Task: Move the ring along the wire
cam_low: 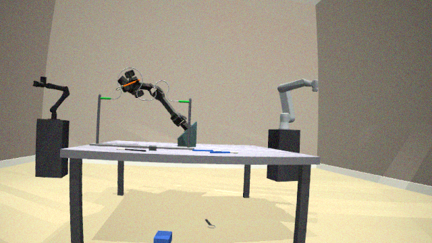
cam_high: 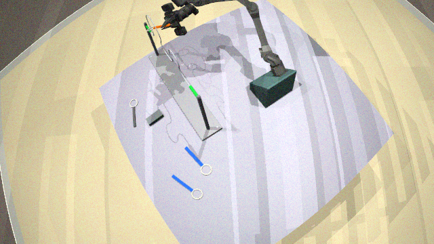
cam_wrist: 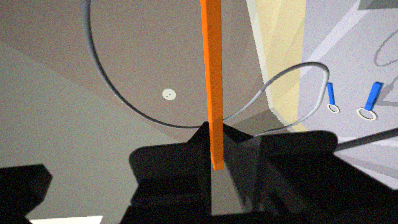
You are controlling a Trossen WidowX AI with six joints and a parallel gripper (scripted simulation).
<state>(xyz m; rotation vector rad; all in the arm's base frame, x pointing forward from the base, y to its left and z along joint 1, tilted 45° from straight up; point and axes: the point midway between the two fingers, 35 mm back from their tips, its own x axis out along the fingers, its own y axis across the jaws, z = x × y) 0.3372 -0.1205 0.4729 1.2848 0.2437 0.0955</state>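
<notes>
Pincer (cam_high: 165, 25) (cam_low: 138, 81) (cam_wrist: 211, 124) closed on the orange handle (cam_high: 158, 26) (cam_low: 131, 83) (cam_wrist: 213, 75), we hold the ring (cam_high: 148, 29) (cam_low: 118, 88) high above the table (cam_high: 271, 152) (cam_low: 189, 158), near the post (cam_high: 152, 41) (cam_low: 98, 119) farther from our arm's base (cam_high: 271, 86) (cam_low: 191, 136).

The looping wire (cam_high: 184, 78) (cam_low: 168, 88) (cam_wrist: 102, 80) bars the way between two posts (cam_high: 203, 113) (cam_low: 98, 119).

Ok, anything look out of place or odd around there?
One oddity: a dark-handled ring lies on the floor under the table, while similar loose ones, such as the two blue-handled rings, lie on top. It may have fallen. I see no visible damage.
</notes>
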